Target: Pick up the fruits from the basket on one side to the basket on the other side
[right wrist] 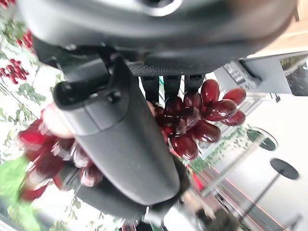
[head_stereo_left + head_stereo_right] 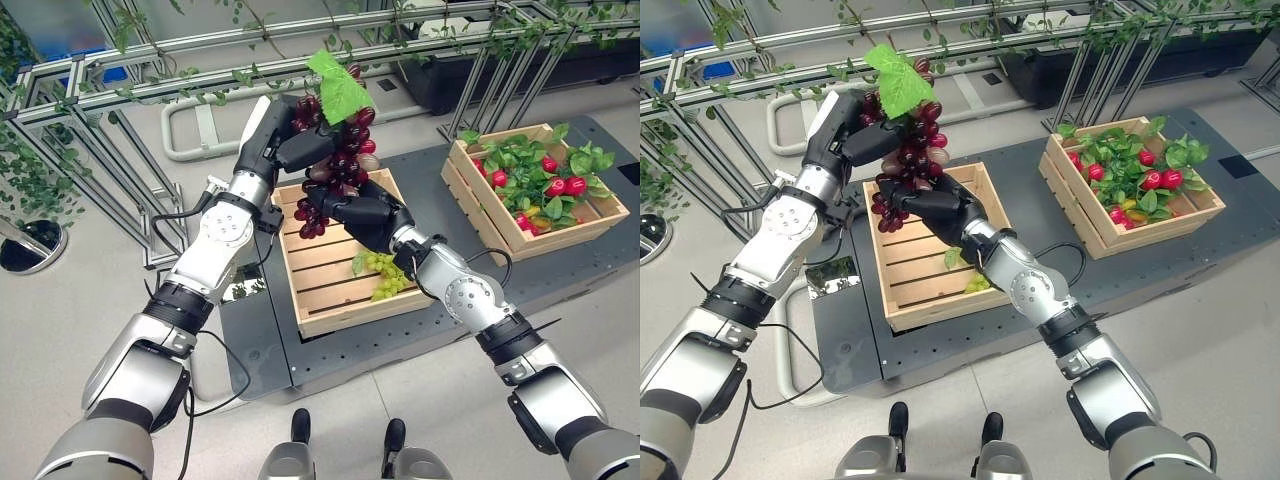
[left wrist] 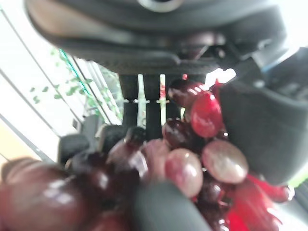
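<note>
Left eye view has us mid-handover, we reckon: the grapes hang in the air above the near crate, both hands on them. Our left hand has its fingers curled round the top of the bunch, just under the green leaf. Our right hand is wrapped round the lower part, thumb across the front and berries poking out past the fingers. A green bunch lies in the crate below. Further right sits the far crate, full of leaves and red fruit. Next move probably needs the left hand letting go so we can carry them across.
</note>
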